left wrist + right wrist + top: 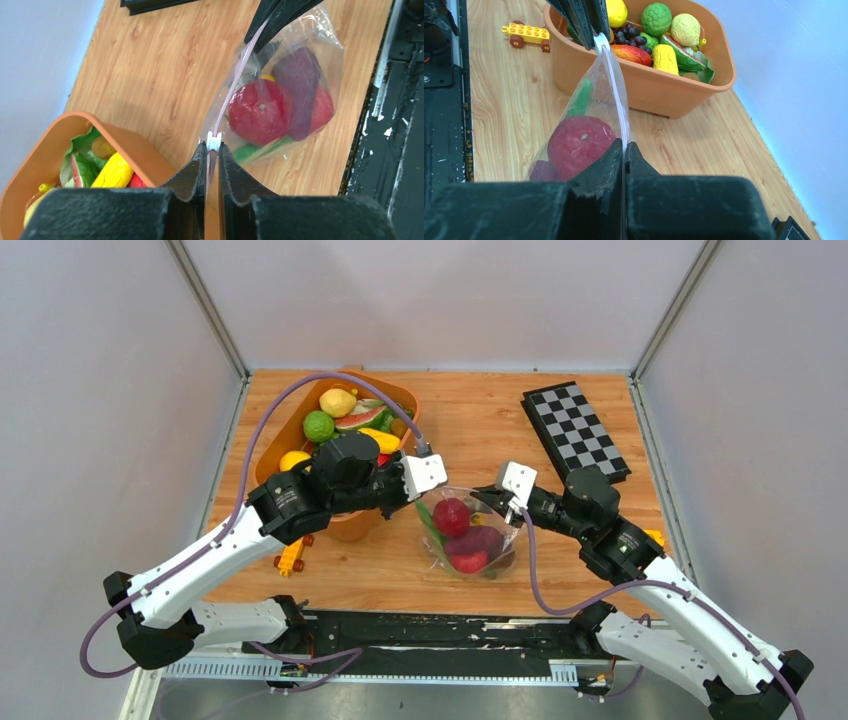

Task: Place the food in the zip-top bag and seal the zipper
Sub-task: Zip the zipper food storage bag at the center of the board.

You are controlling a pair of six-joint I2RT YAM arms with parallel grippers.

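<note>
The zip-top bag (497, 550) hangs between my two grippers, just above the table's middle. It holds food: a red piece (260, 112), a purple piece (300, 85) and a green one (255, 150). The zipper (235, 85) runs taut from one gripper to the other. My left gripper (213, 146) is shut on the zipper's end, just behind a small white slider (214, 139). My right gripper (624, 145) is shut on the zipper's other end. More food (338, 402) lies in the orange tub (272, 440).
The orange tub (649, 90) stands at the back left, close beside the left gripper. A yellow toy car (290, 558) lies in front of it. A black-and-white checkerboard (575, 430) lies at the back right. The table's black front edge (380, 165) is near the bag.
</note>
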